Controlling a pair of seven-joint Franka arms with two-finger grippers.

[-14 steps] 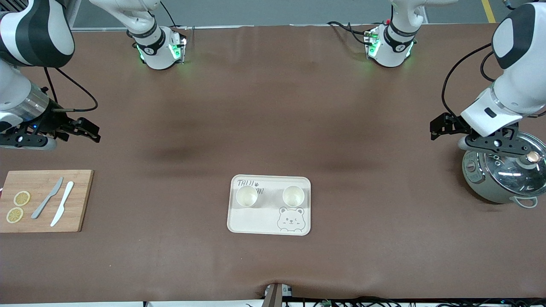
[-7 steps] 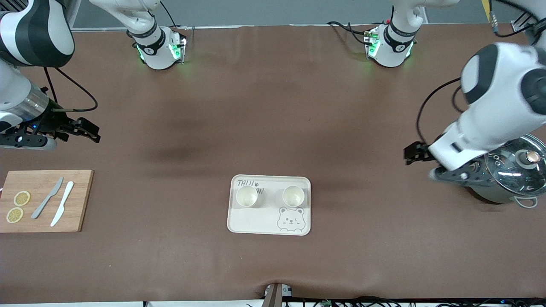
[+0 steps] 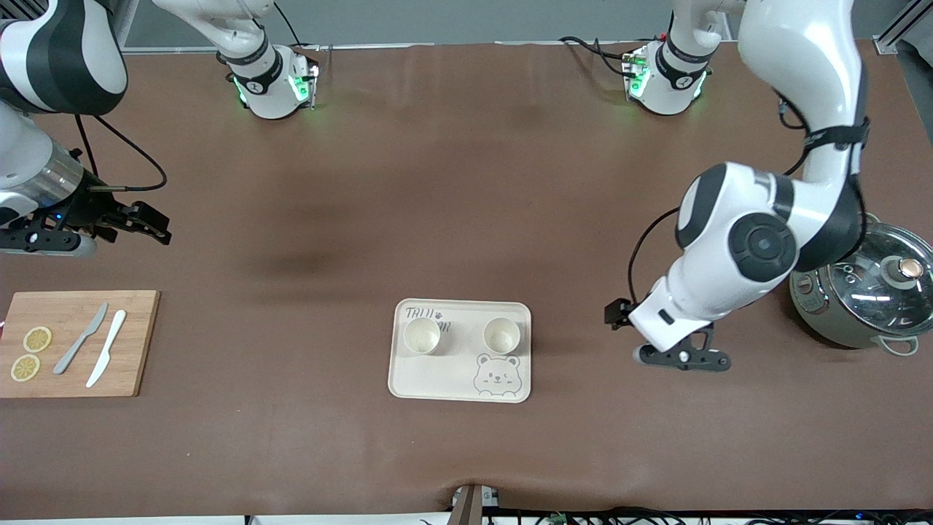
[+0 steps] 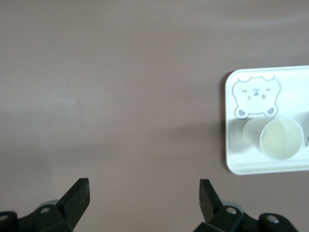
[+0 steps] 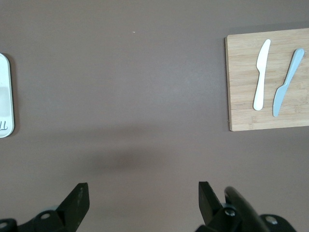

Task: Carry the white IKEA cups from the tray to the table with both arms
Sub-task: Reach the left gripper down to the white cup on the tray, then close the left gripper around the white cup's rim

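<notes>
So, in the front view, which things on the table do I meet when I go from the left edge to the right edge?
Lemon slices → grey knife → white knife → first white cup → second white cup → left gripper, fingers open, over bare table → pot with glass lid.

Right gripper [image 5: 140, 200] hangs over bare brown bench [image 5: 120, 96], jaws spread wide, nothing between them. Wooden cutting board [image 5: 241, 87] lies well clear of it, carrying a white knife [image 5: 261, 75] beside a grey knife [image 5: 286, 82]. Cream tray [image 5: 5, 96] edge well apart from board.
</notes>
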